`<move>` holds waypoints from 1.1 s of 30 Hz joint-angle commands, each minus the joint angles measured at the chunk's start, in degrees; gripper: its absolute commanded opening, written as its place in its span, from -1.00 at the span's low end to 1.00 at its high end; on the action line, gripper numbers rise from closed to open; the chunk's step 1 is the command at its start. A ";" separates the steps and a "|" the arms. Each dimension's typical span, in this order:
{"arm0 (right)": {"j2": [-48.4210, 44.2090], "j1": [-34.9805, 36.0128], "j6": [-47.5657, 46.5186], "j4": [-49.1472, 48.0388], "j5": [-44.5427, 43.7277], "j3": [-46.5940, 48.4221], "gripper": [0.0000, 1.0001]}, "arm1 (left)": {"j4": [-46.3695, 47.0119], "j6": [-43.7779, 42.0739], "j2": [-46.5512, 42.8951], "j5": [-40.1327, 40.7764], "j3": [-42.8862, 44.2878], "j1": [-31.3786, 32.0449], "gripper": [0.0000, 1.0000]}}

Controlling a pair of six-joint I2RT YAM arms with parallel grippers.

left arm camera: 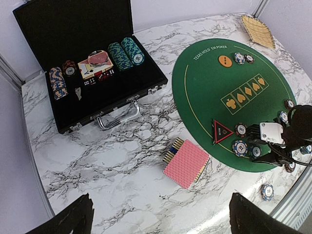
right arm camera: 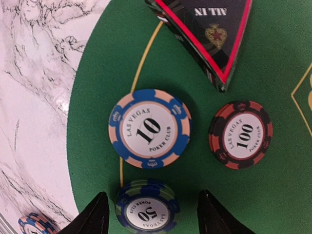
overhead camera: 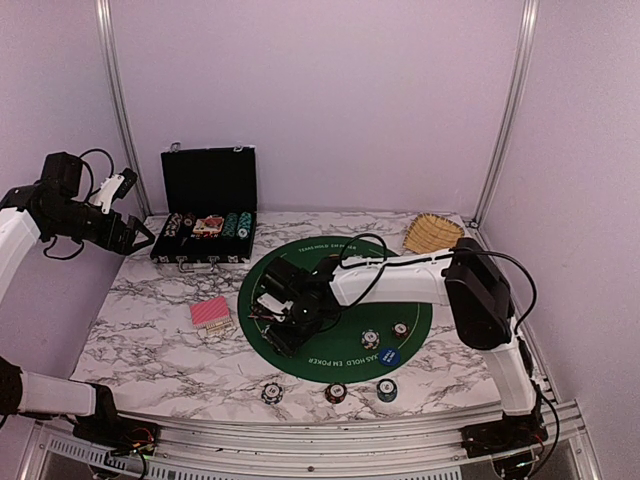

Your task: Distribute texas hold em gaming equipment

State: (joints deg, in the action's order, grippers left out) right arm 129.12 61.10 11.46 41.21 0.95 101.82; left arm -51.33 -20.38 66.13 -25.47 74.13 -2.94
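My right gripper (right arm camera: 153, 219) hangs low over the green mat (right arm camera: 273, 204), open, with a blue-green stack of 50 chips (right arm camera: 147, 209) standing between its fingers; a gap shows on the stack's right side. Just beyond lie a blue 10 chip (right arm camera: 150, 128), a red-black 100 chip (right arm camera: 241, 134) and the red-black triangle marker (right arm camera: 209, 34). From above, this gripper (overhead camera: 283, 325) is at the mat's left edge. Red-backed cards (left arm camera: 186, 163) lie on the marble left of the mat. My left gripper (left arm camera: 161, 219) is open and empty, raised high at the far left (overhead camera: 135, 235).
The black chip case (overhead camera: 205, 215) stands open at the back left, rows of chips inside. A wicker basket (overhead camera: 432, 233) sits at the back right. Three chip stacks (overhead camera: 336, 392) line the front edge. A blue button (overhead camera: 388, 356) and an orange button (left arm camera: 224, 61) lie on the mat.
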 commanded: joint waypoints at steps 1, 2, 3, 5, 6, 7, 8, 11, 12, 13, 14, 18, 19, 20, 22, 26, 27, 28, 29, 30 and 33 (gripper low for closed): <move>-6.11 -0.87 -0.21 2.59 -3.57 -0.90 0.21 | -1.16 0.15 -0.35 -0.52 0.79 0.26 0.98; -7.97 -0.89 0.22 2.96 -3.63 -1.55 0.21 | -1.15 0.19 -0.29 -0.50 0.88 0.28 0.98; -9.53 -0.90 0.62 3.07 -3.80 -2.56 0.21 | -1.14 0.17 -0.30 -0.47 0.89 0.28 0.98; -13.01 -0.92 1.67 3.08 -4.18 -5.93 0.28 | -1.14 0.17 -0.53 -0.50 0.93 0.26 0.98; -14.97 -0.90 2.45 3.04 -4.33 -8.60 0.32 | -1.22 -0.03 -0.55 -0.48 0.89 0.26 0.98; -16.95 -0.90 3.06 2.96 -4.36 -10.96 0.33 | -1.17 -0.11 -0.64 -0.42 0.79 0.30 0.98; -18.98 -0.90 3.77 2.92 -4.43 -13.31 0.35 | -1.15 -0.22 -0.65 -0.39 0.76 0.23 0.98; -25.58 -0.90 5.86 3.77 -4.59 -19.59 0.47 | -1.18 -0.48 -0.37 -0.12 0.76 0.29 0.98; -27.55 -0.90 6.54 4.39 -4.46 -21.60 0.51 | -1.24 -0.60 -0.31 -0.17 0.74 0.30 0.98; -29.18 -0.85 7.38 4.90 -4.27 -23.58 0.54 | -1.31 -0.77 -0.22 -0.11 0.74 0.29 0.98; -31.01 -0.81 8.18 5.41 -4.35 -25.54 0.57 | -1.38 -0.88 -0.10 -0.15 0.70 0.26 0.98; -38.00 -0.72 12.04 7.45 -5.64 -34.56 0.64 | -1.92 -1.40 0.31 0.02 0.75 0.33 0.98; -39.89 -0.72 12.99 7.41 -5.49 -36.40 0.66 | -2.19 -1.68 0.55 -0.02 0.82 0.38 0.98; -41.38 -0.73 14.15 7.27 -4.90 -38.13 0.70 | -2.40 -1.94 0.71 0.00 0.88 0.42 0.98; -43.78 -0.70 15.68 7.30 -4.07 -40.67 0.74 | -2.69 -2.28 1.03 0.40 0.89 0.67 0.98; -45.58 -0.37 16.97 6.81 -3.82 -43.98 0.81 | -3.07 -2.20 1.97 0.59 1.23 1.04 0.98; -45.68 -0.36 17.08 6.45 -3.80 -44.47 0.82 | -3.07 -2.16 2.11 0.45 1.34 1.05 0.98; -45.63 -0.37 17.02 6.02 -3.68 -44.87 0.82 | -3.03 -2.06 2.10 0.26 1.50 1.13 0.98; -45.48 -0.37 16.90 5.61 -3.47 -45.09 0.82 | -3.00 -1.99 2.14 0.13 1.63 1.10 0.98; -45.07 -0.37 16.74 5.17 -3.15 -45.25 0.82 | -3.06 -1.90 2.08 -0.04 1.74 1.23 0.98; -43.79 -0.26 16.07 3.99 -2.03 -45.54 0.81 | -3.05 -1.86 2.08 0.16 1.95 1.34 0.98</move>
State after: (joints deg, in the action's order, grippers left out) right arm 84.42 60.51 27.05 47.97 -2.55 56.31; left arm -52.66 -21.91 68.01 -25.02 74.19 -1.89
